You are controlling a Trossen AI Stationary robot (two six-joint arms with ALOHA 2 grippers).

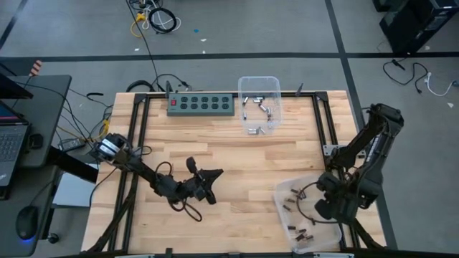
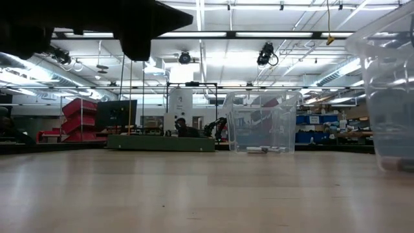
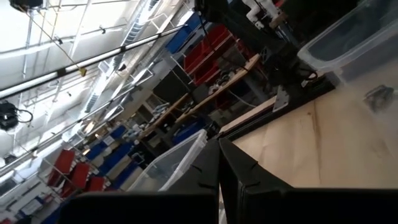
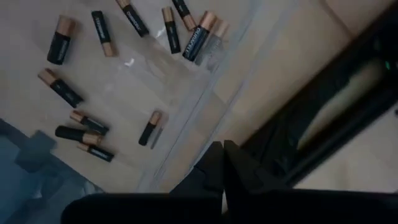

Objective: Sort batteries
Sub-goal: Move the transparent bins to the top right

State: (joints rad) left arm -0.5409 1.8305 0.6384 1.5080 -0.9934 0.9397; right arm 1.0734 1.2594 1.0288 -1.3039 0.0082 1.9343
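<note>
Several black-and-copper batteries (image 4: 93,81) lie flat on the floor of a clear bin (image 1: 283,208) at the table's near right corner. Silvery batteries (image 1: 258,107) lie in a second clear bin (image 1: 242,86) at the far edge, and in the low view some of these cells (image 2: 259,149) show at its base. My right gripper (image 4: 222,152) is shut and empty beside the near bin's wall, above the table (image 1: 324,206). My left gripper (image 3: 221,155) is shut and empty above the table's near middle (image 1: 212,176).
A green power strip (image 1: 201,105) lies along the far edge, left of the far bin. Black frame rails (image 1: 140,136) run along the table's sides. Bare wood (image 1: 272,161) lies between the two bins. A laptop and a mouse sit off the table's left side.
</note>
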